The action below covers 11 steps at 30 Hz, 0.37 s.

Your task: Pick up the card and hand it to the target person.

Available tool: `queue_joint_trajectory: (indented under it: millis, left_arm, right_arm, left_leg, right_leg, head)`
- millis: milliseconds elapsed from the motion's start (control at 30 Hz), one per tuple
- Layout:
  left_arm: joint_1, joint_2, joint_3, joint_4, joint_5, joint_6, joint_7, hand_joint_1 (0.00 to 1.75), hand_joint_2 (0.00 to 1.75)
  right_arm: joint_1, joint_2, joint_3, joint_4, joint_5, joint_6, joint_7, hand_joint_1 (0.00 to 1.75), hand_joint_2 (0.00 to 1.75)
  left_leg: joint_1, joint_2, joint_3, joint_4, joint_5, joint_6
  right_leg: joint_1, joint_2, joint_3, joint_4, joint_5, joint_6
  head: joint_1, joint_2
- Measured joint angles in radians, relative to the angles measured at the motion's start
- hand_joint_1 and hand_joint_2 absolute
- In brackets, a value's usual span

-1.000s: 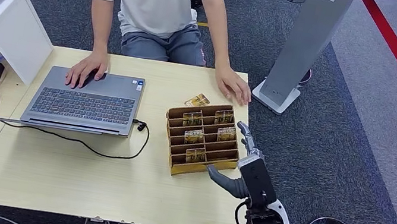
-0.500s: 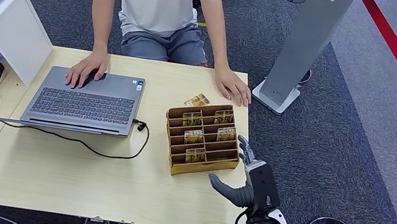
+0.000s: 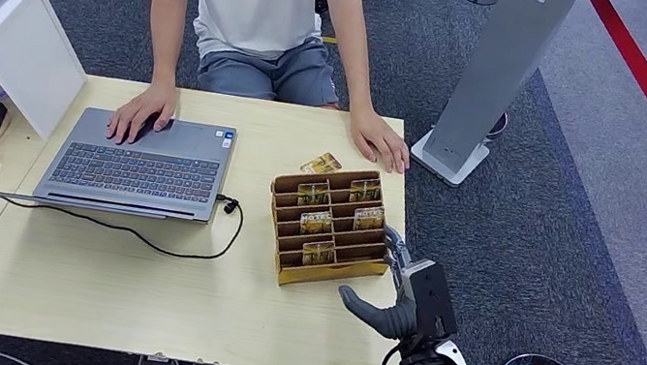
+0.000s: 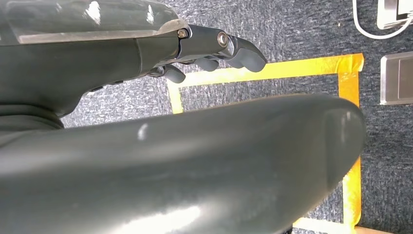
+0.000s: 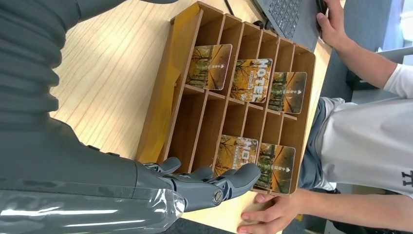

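Right hand (image 3: 395,292) is hovering off the table's (image 3: 134,300) right edge, just beside the rack (image 3: 329,225), fingers spread, thumb out toward the table, grasping nothing. In the right wrist view the fingertips (image 5: 243,176) are lying over the near edge of the rack, close to the two cards (image 5: 255,163) in the slots on that side; whether they are touching the wood I cannot tell. Left hand (image 4: 209,51) is hanging low over carpet with yellow tape, fingers loosely curled, holding nothing.

Cards are mostly sitting in the rack: five upright in slots. One loose card (image 3: 321,164) is lying flat on the table behind the rack, near the person's hand (image 3: 383,140).

Risks, as judged:
- Hand is coming in from the side, so fingers may be catching the rack wall and shoving the light rack across the table instead of entering a slot.
- Cards are thin and leaning against dividers; a thick thumb may be pushing one flat or pinching two at once.
- Person's hand is resting near the far corner; a long reach could be brushing it.

Against the earlier frames: the right hand is now sitting lower and further back toward the robot, fingers drawn away from the rack's upper right corner. Rack, cards, laptop (image 3: 141,163) and person are unchanged.
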<state>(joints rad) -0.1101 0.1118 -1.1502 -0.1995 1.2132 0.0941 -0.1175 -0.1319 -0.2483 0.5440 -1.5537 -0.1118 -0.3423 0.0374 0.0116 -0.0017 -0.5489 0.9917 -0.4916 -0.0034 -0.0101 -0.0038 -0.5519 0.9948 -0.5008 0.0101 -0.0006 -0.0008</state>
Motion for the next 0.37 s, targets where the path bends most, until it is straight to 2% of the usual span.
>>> queue_joint_trajectory:
  millis: [367]
  left_arm:
    - [0.0, 0.0, 0.0, 0.0, 0.0, 0.0, 0.0, 0.0, 0.0]
  right_arm:
    - [0.0, 0.0, -0.003, 0.001, 0.0, 0.0, 0.0, 0.0, 1.75]
  left_leg:
    - [0.0, 0.0, 0.0, 0.0, 0.0, 0.0]
  right_leg:
    - [0.0, 0.0, 0.0, 0.0, 0.0, 0.0]
  head:
    - [0.0, 0.0]
